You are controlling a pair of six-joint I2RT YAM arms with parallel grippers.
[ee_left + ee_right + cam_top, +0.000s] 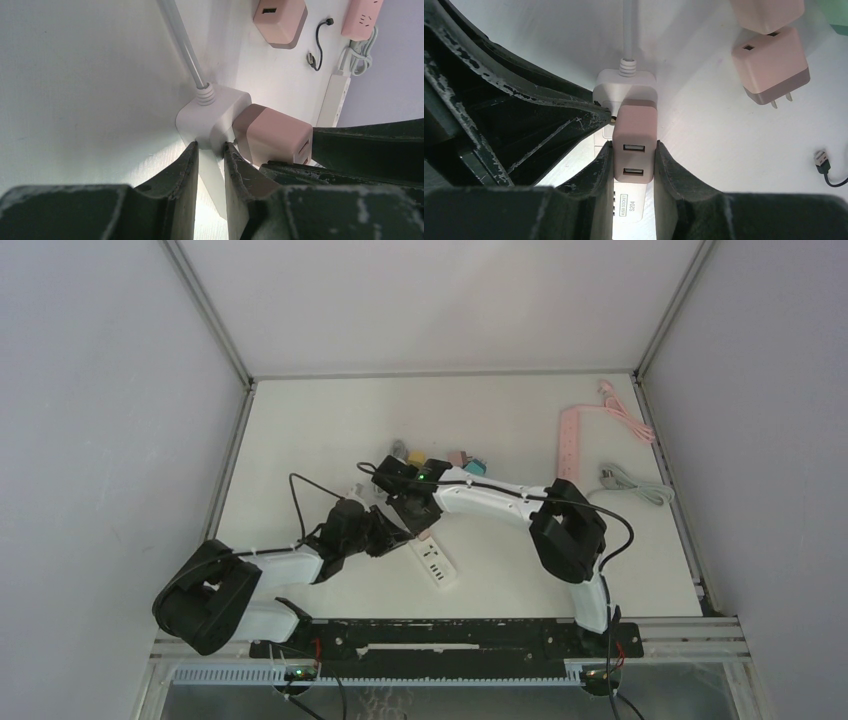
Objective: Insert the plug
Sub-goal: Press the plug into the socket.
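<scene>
The white power strip (434,563) lies near the middle of the table (500,430), with its cord end pointing to 11 o'clock in the top view. The left gripper (210,147) reaches in from 8 o'clock. Its fingers (187,170) are a narrow gap apart and pressed against the strip body just behind the cord end.

The right gripper (633,145) reaches in from 2 o'clock. Its fingers (666,165) are closed on the two sides of the pink plug (634,135). The plug sits on the strip's top face next to the cord end, USB ports facing the wrist camera. Whether its prongs are fully seated cannot be told.

Two spare pink chargers (771,65) lie at 2 o'clock from the plug. A pink power strip (570,440) lies at 2 o'clock on the table.
</scene>
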